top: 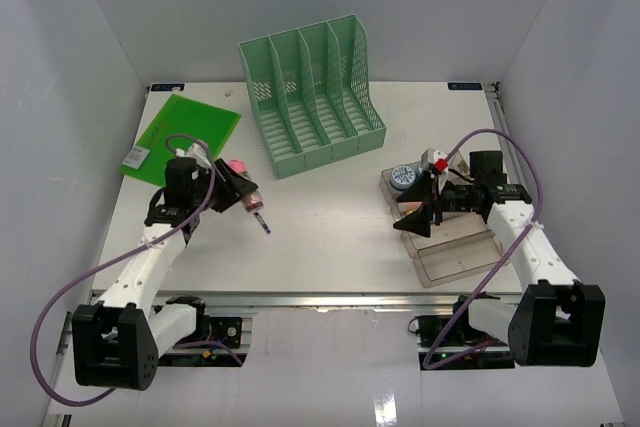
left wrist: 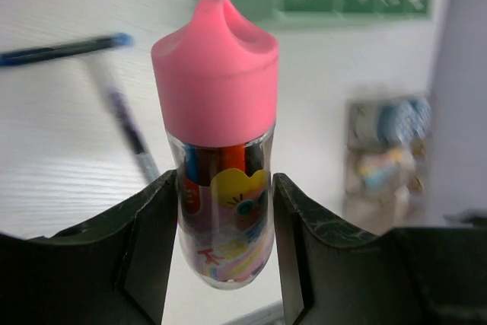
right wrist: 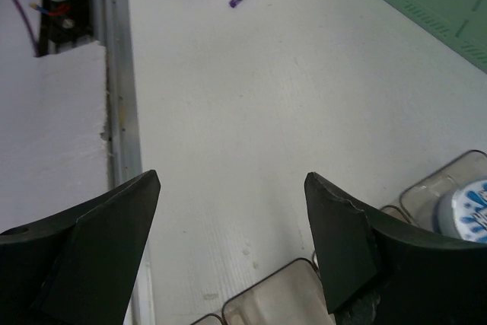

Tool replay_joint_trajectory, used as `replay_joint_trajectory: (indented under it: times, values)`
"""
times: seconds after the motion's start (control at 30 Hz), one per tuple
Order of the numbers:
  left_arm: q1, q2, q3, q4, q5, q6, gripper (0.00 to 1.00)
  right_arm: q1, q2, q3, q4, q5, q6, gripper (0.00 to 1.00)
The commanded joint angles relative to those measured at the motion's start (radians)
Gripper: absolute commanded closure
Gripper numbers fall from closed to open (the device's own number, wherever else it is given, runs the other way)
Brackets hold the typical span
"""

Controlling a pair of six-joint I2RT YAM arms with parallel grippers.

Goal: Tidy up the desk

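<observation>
Desk: white top, we see it under both grippers.
Left gripper: clamped on pink-capped bottle.
Right gripper: spread wide, holding nothing.
Unclear: bottle label partly covered; pen blurred.

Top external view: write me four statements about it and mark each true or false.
1. The left gripper grips a bottle with a pink cap. True.
2. The right gripper is shut on the pen. False: its fingers are open with nothing between them, and the pen lies on the desk.
3. The green file rack stands upright at the far side of the desk. True.
4. The pen lies inside the clear tray. False: it lies on bare desk near the left gripper, well apart from the tray.
</observation>
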Motion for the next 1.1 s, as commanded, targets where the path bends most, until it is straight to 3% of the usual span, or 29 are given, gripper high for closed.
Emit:
replay_joint_trajectory:
  times: [0.0, 0.13, 0.2, 0.3, 0.43, 0.6, 0.93, 1.03, 1.07]
  values:
    - [-0.083, -0.033, -0.145, 0.410, 0.500, 0.035, 1.00, -0.006, 0.115, 0.073, -0.165, -0.217, -0.039, 0.17]
    - [-0.331, 0.016, -0.188, 0.648, 0.549, 0.025, 1.00, -0.003, 0.235, 0.211, -0.514, -0.308, -0.295, 0.15]
    - [-0.445, 0.078, -0.192, 0.836, 0.517, 0.003, 1.00, 0.001, 0.312, 0.303, -0.722, -0.383, -0.478, 0.07]
    - [-0.570, 0.175, -0.144, 0.957, 0.463, 0.017, 1.00, 0.008, 0.318, 0.319, -0.726, -0.443, -0.462, 0.08]
    - [-0.715, 0.303, -0.009, 0.970, 0.392, 0.077, 1.00, 0.021, 0.313, 0.325, -0.725, -0.454, -0.456, 0.10]
    - [-0.795, 0.426, 0.102, 1.009, 0.330, 0.096, 1.00, 0.016, 0.312, 0.311, -0.726, -0.456, -0.441, 0.10]
    - [-0.840, 0.535, 0.233, 1.044, 0.307, 0.084, 1.00, -0.010, 0.328, 0.370, -0.728, -0.497, -0.401, 0.09]
    - [-0.855, 0.574, 0.275, 1.041, 0.308, 0.083, 1.00, -0.007, 0.338, 0.395, -0.726, -0.497, -0.401, 0.01]
    - [-0.859, 0.583, 0.286, 1.032, 0.308, 0.084, 1.00, -0.002, 0.342, 0.406, -0.727, -0.497, -0.399, 0.07]
